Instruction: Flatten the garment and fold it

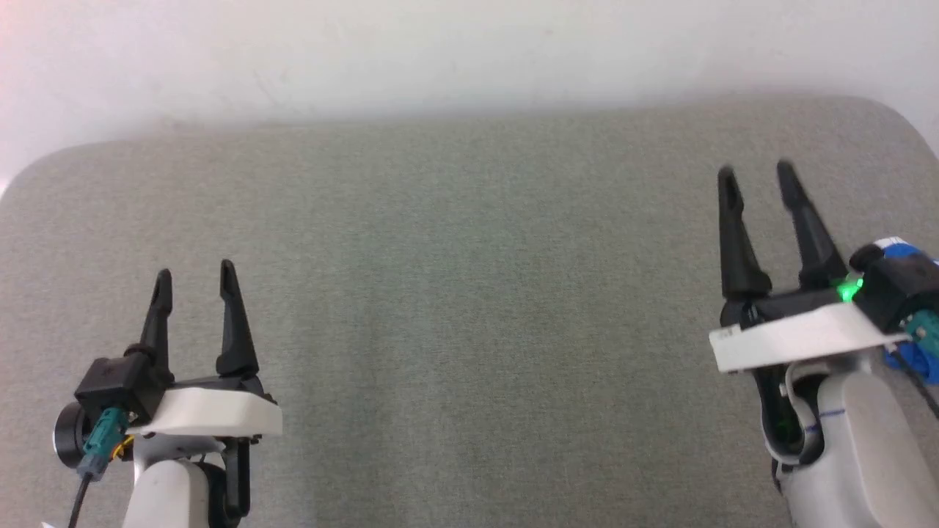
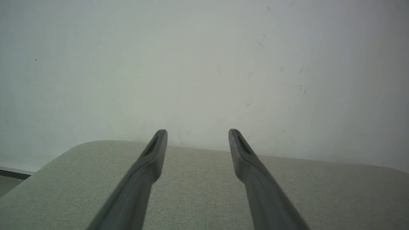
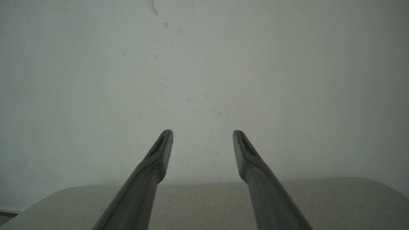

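A small patch of bright blue cloth, the garment [image 1: 923, 367], peeks out at the right edge of the head view; my right wrist hides most of it. My right gripper [image 1: 755, 169] is open above the grey fabric surface [image 1: 469, 293], just left of that blue patch, with nothing between its fingers. My left gripper [image 1: 195, 268] is open and empty at the lower left, far from the garment. In the left wrist view my left gripper [image 2: 197, 131] stands apart over the grey surface [image 2: 198, 191]. The right gripper [image 3: 202, 131] is spread the same way in its wrist view.
The grey padded surface has rounded far corners [image 1: 880, 117] and ends at a pale wall [image 1: 469, 51]. A broad bare stretch of it lies between the two grippers. A dark strip of floor [image 2: 12, 174] shows past its left corner.
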Tool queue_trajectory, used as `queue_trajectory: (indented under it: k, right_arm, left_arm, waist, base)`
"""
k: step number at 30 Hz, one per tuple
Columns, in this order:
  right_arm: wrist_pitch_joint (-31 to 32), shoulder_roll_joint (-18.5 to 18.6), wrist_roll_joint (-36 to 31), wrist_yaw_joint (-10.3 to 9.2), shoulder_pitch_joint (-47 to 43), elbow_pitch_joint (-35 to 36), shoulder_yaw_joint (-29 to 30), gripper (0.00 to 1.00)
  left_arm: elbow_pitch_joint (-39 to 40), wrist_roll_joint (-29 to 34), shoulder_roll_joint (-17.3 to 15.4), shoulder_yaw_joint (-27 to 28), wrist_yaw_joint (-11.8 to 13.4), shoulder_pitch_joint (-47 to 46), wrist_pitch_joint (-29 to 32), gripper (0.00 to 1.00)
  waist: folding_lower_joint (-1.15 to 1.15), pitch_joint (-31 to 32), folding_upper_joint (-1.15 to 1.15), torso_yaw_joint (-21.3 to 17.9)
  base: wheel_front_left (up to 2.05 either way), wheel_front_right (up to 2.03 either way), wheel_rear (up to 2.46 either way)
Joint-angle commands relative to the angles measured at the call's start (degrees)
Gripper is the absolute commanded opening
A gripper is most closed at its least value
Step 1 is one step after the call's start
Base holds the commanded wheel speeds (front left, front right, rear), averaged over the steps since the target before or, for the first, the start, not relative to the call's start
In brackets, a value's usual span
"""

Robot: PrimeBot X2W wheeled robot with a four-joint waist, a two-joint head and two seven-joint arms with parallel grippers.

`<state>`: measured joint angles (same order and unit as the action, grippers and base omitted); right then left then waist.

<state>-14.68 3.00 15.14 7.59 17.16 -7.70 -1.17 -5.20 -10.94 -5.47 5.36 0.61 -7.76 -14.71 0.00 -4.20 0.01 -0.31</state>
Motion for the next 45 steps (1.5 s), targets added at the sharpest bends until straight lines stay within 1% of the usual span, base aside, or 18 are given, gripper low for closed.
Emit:
queue_trajectory:
  k: [1,6,13,20,33,34,35,45]
  right_arm:
    - [-0.3,-0.1,0.9,-0.1,-1.1,-0.4,0.1,1.0]
    - [-0.3,-0.1,1.1,-0.1,-5.4,-0.3,1.3,1.0]
    - [-0.3,-0.1,0.3,-0.1,-10.3,-0.2,2.4,1.0]
    - [-0.3,-0.1,0.6,-0.1,-13.6,-0.7,2.2,1.0]
    - [-0.3,-0.1,0.7,-0.1,-15.8,-1.6,0.8,1.0]
    - [-0.3,-0.1,0.8,-0.1,-15.8,-1.6,0.7,0.0]
    - [0.0,0.0,0.5,0.0,-15.3,-1.6,0.8,0.0]
    - [0.6,0.0,-0.1,0.01,-15.4,-1.2,0.9,0.0]
  left_arm:
    - [-0.6,-0.2,0.3,-0.2,0.4,-1.0,-0.1,1.0]
    - [-3.0,-0.4,0.9,-1.3,0.6,-0.8,-0.2,1.0]
    - [-6.0,0.1,1.4,-3.3,-0.6,0.4,-0.3,1.0]
    - [-8.5,0.6,2.0,-5.2,-1.3,2.3,-0.3,1.0]
    - [-8.1,1.6,2.5,-6.7,-0.4,3.8,-0.3,1.0]
    - [-8.0,1.7,2.5,-6.7,-0.2,3.9,-0.3,0.0]
    - [-8.3,1.4,2.2,-6.7,-0.5,3.1,0.0,0.0]
    - [-7.8,1.8,2.2,-6.6,-0.6,3.3,0.7,0.0]
  waist:
    - [0.0,1.5,-0.01,1.5]
    - [0.0,2.2,-0.01,2.2]
    - [0.0,3.0,-0.01,2.2]
    - [0.0,3.5,-0.01,1.4]
    - [0.0,4.1,-0.01,1.5]
    - [0.0,4.2,-0.01,1.5]
    - [0.0,4.1,-0.01,1.5]
    - [0.0,4.1,-0.01,1.4]
  base:
    - [0.0,0.0,0.0]
    - [0.0,0.0,0.0]
    - [0.0,0.0,0.0]
    - [0.0,0.0,0.0]
    - [0.0,0.0,0.0]
    - [0.0,0.0,0.0]
    - [0.0,0.0,0.0]
    - [0.0,0.0,0.0]
